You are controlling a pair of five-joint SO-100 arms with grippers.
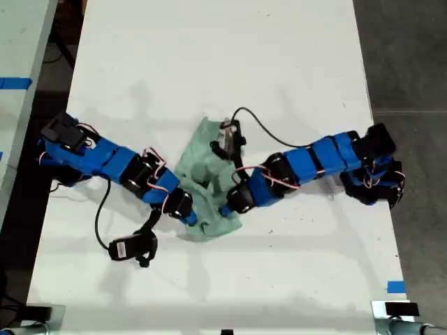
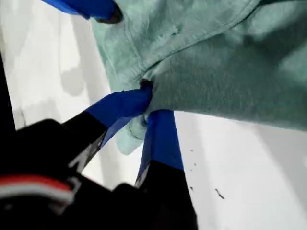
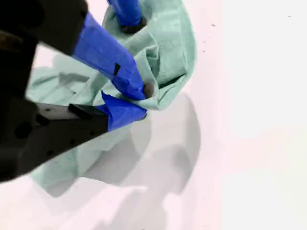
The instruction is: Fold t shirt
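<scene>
The pale mint-green t shirt (image 1: pixel 202 167) hangs bunched and wrinkled over the white table between two blue arms. One arm reaches in from the exterior view's left, its gripper (image 1: pixel 188 216) at the cloth's near edge. The other comes from the exterior view's right, its gripper (image 1: pixel 226 209) close beside. The wrist views do not show which arm is which. My first gripper (image 2: pixel 146 108) is shut on a fold of the t shirt (image 2: pixel 216 72). My second gripper (image 3: pixel 144 103) is shut on the edge of the t shirt (image 3: pixel 163 52). Each wrist view shows the other blue gripper tip beyond.
The white table (image 1: pixel 223 56) stretches far beyond the shirt. Its side edges border dark floor (image 1: pixel 412 56) on the exterior view's right and another table (image 1: pixel 21 42) on its left. A blue tape mark (image 1: pixel 395 286) sits near the front corner on the exterior view's right. A black cable (image 1: pixel 255 122) loops above the shirt.
</scene>
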